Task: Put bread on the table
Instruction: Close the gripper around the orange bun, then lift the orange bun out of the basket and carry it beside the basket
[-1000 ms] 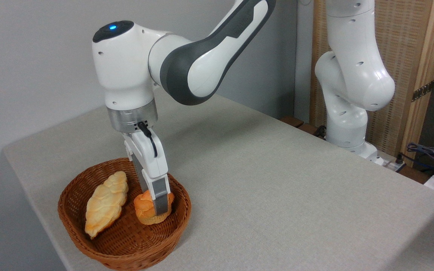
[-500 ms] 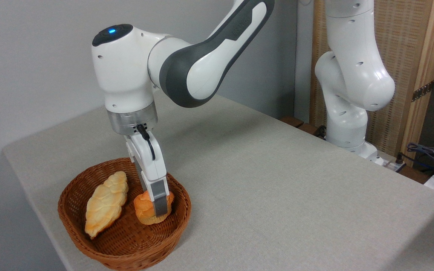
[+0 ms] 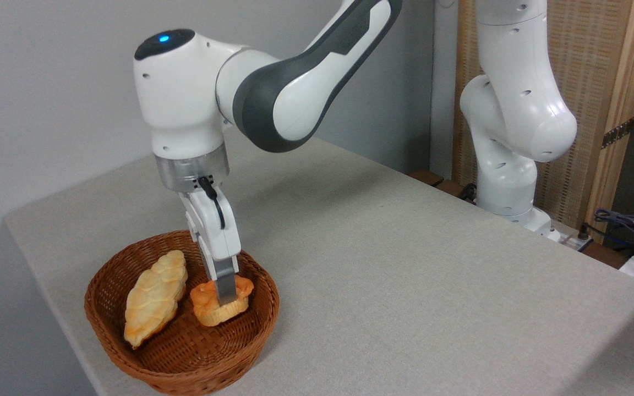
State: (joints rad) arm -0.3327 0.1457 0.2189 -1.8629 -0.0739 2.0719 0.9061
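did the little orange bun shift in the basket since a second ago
Yes. The bread has shifted slightly toward the braided loaf, pinched by the gripper.

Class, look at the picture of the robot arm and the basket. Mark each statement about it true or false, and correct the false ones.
1. The basket holds two pieces of bread. True.
2. The small orange bun lies on the bare table. False: it is inside the basket.
3. The gripper has its fingers down at the bun. True.
4. The long pale loaf is to the right of the bun. False: it is to the left.
5. The basket stands at the table's far right edge. False: it stands near the left front corner.
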